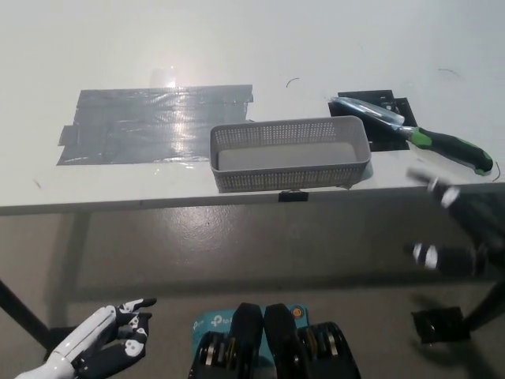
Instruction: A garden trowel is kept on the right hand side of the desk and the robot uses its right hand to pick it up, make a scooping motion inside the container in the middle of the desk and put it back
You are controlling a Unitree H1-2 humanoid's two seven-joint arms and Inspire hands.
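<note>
On the right of the desk (237, 47) the trowel (412, 133) lies untouched beside the basket (288, 154), handle towards the right hand (464, 229), too blurred to judge its opening, while the left hand (110, 332) rests low, open, empty.

You see the desk (260, 39) brightly lit from above, with glare whitening the middle of the grey tape (170, 118). Below the near edge it dims, and the right hand (458, 229) is blurred.

grey perforated container (290, 178), green-and-black-handled trowel (411, 134), white desk (237, 47)
</note>
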